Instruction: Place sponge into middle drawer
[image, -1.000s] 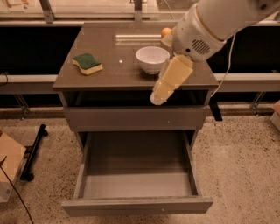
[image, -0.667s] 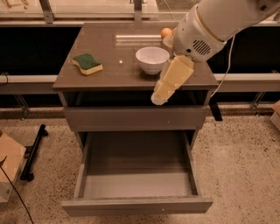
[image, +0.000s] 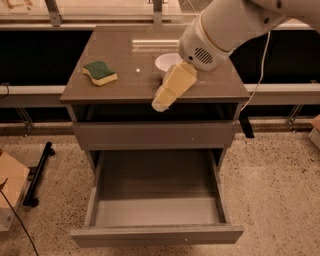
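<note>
1. The sponge (image: 100, 73) lies flat, green side up, on the left part of the table (image: 127, 87), near the left edge. It is well apart from everything else on top.
2. Handling, as a judgement: expect it to be light, soft and compressible, with a rough top that should not slip. Take it across the two wavy long sides and close gently. A hard squeeze will only deform the foam.
3. The middle drawer (image: 157, 212) stands pulled out below. Its pale floor is bare and open to a drop from above. The drawer above it (image: 155, 135) is closed.
4. The hand (image: 170, 92) hangs over the front edge of the table, right of centre and tilted down to the left. You cannot tell from this view whether it is open or closed, and nothing is seen in it. It is apart from the sponge.
5. The white bowl (image: 165, 61) sits just behind the hand, partly covered by the arm (image: 225, 25).
6. Compared with a second ago, the hand has shifted left toward the sponge. The arm now covers more of the bowl and hides the small orange item behind it. Sponge and drawers are unchanged.
</note>
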